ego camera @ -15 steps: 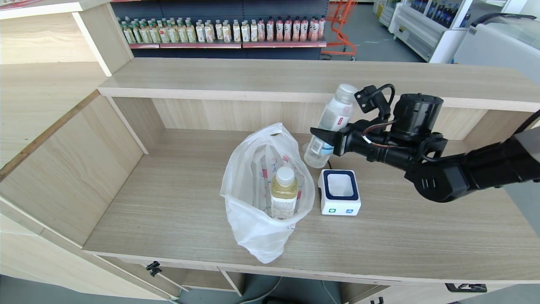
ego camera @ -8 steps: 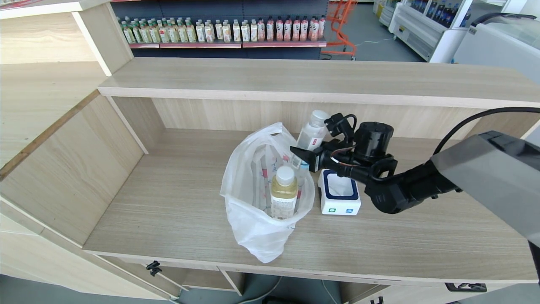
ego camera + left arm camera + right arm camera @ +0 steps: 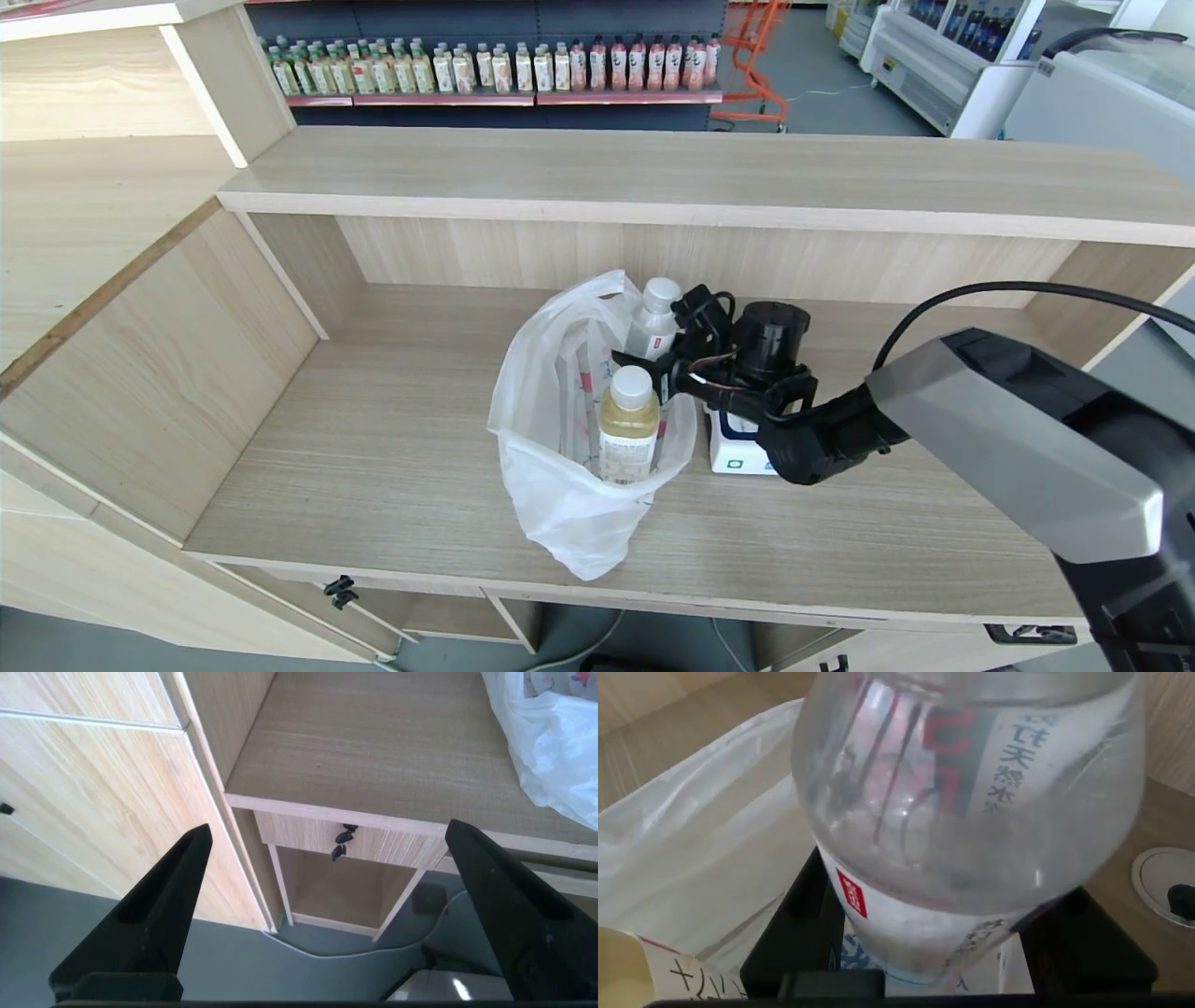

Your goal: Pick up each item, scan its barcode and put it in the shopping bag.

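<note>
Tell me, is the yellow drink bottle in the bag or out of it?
In. The yellow bottle stands upright inside the open shopping bag, with white plastic all around it.

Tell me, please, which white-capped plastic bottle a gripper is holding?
The clear water bottle, clamped in the right gripper; the yellow-drink bottle stands free in the white plastic shopping bag.
</note>
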{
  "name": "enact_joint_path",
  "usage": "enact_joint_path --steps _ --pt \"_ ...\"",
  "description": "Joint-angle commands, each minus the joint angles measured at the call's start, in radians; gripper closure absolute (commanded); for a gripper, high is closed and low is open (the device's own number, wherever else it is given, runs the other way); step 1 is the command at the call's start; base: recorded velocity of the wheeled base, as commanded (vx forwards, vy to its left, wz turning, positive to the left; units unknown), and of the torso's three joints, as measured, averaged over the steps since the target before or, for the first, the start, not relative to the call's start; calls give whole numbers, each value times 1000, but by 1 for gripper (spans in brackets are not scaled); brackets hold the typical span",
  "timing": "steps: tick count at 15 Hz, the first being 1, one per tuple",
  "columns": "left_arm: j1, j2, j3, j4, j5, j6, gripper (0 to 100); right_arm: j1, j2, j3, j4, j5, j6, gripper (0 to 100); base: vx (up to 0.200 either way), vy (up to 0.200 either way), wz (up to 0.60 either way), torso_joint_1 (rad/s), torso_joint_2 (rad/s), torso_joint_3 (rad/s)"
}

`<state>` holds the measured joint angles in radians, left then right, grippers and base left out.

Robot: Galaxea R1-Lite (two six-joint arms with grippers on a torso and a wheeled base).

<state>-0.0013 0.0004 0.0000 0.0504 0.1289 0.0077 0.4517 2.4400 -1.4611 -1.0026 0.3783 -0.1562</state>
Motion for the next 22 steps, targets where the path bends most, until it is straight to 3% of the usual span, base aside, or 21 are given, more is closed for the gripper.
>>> enact_joint_path --steps 1,7,8,10,12,15,19,20,22 --pt "0 0 0 0 0 0 0 2 30 -8 -1 1 -2 100 0 0 0 0 0 0" --pt "0 0 0 0 1 0 0 7 62 -45 -13 2 -29 100 0 0 0 0 0 0" --pt "0 0 0 0 1 0 0 7 60 -51 -11 4 -25 0 0 0 0 0 0 0" --pt "0 0 0 0 0 0 0 7 42 -51 -8 4 -14 0 0 0 0 0 0 0" --pt "0 0 0 0 1 0 0 8 -62 -42 -4 5 84 0 0 0 0 0 0 0" --pt "0 0 0 0 1 0 0 -7 -253 56 -4 4 176 0 0 0 0 0 0 0" --pt "0 1 0 0 1 0 0 -64 -653 453 45 5 224 0 0 0 0 0 0 0" --pt "0 0 0 0 0 0 0 -80 -846 634 119 -9 213 0 0 0 0 0 0 0" --pt "0 0 0 0 0 0 0 -108 -1041 835 163 -59 187 0 0 0 0 0 0 0"
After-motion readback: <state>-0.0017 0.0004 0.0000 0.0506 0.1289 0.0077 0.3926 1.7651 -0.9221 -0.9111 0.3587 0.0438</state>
